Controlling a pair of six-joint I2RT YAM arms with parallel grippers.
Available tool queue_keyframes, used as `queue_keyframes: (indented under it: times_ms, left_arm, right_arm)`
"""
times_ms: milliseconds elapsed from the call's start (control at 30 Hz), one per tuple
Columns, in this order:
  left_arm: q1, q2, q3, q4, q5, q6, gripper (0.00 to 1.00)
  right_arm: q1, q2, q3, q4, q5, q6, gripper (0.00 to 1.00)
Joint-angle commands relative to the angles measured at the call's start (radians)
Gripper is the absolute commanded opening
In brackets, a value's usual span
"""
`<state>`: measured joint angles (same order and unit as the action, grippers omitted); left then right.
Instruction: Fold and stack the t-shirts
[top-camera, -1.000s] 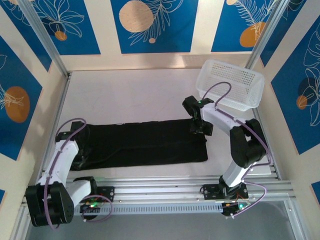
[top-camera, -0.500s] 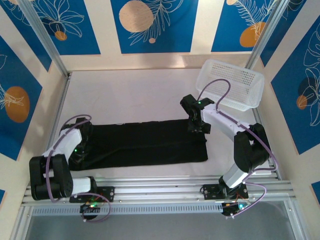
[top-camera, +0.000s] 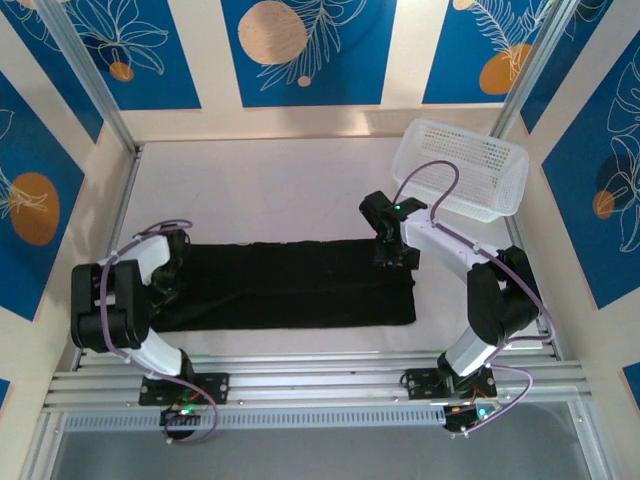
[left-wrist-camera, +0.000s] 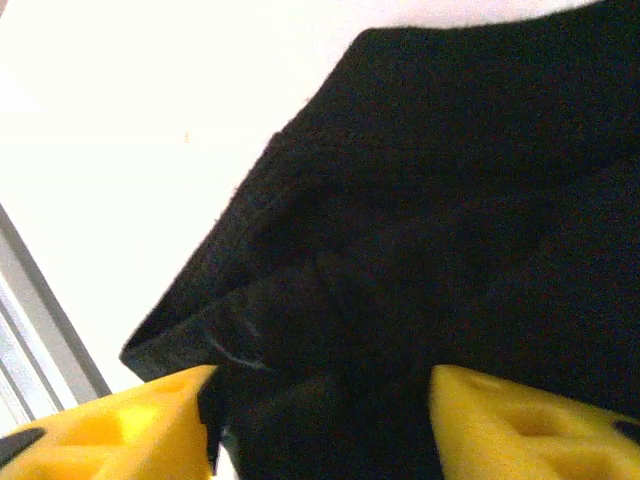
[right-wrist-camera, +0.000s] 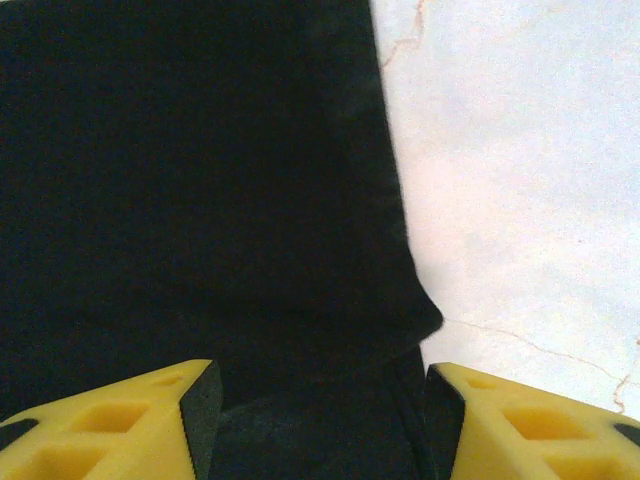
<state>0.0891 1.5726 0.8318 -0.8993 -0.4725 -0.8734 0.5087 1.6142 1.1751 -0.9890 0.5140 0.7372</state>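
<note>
Between the yellow fingers of my left tool lies a bunched fold of the black t-shirt. The fingers stand apart, with the cloth in the gap. I cannot tell if they touch it, because the lower edge of the wrist view cuts them off. My right tool is also spread, its two fingers on either side of the shirt's right edge, and their tips are cut off in the same way.

From above, the left tool is dark against dark cloth and hard to make out. The right tool sits at the far right corner of the shirt. The t-shirt lies as a long flat band across the near part of the white desk, plain black side up. I cannot make out its sleeves or collar. A white basket stands at the far right, apart from the shirt.
</note>
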Motion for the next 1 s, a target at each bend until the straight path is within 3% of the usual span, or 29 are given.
queue_keyframes:
  times_ms: [0,100,200,400,533,667,967]
  left_arm:
    - [-0.005,-0.051,0.057,-0.028,0.016,0.032,0.66]
    - [-0.013,-0.162,0.101,-0.092,0.014,0.038,0.73]
    - [-0.021,-0.268,0.135,-0.145,0.045,0.022,0.74]
    - [-0.065,-0.362,0.086,-0.193,0.304,-0.082,0.57]
    - [-0.114,-0.395,-0.036,-0.128,0.459,-0.185,0.47]
    - [-0.106,-0.331,-0.076,-0.073,0.423,-0.201,0.37]
    - [-0.032,0.003,0.071,0.079,0.352,-0.110,0.28]
  right_arm:
    - [0.004,-0.015,0.001,0.025,-0.038,-0.040,0.58]
    - [-0.002,-0.001,0.026,0.049,-0.085,-0.083,0.58]
    - [-0.017,0.028,0.044,0.076,-0.136,-0.113,0.57]
    - [-0.045,0.132,0.105,0.085,-0.201,-0.166,0.50]
    - [-0.045,0.204,0.161,0.081,-0.185,-0.204,0.47]
    - [-0.045,0.280,0.203,0.054,-0.154,-0.209,0.44]
    - [-0.037,0.395,0.226,-0.051,-0.118,-0.150,0.45]
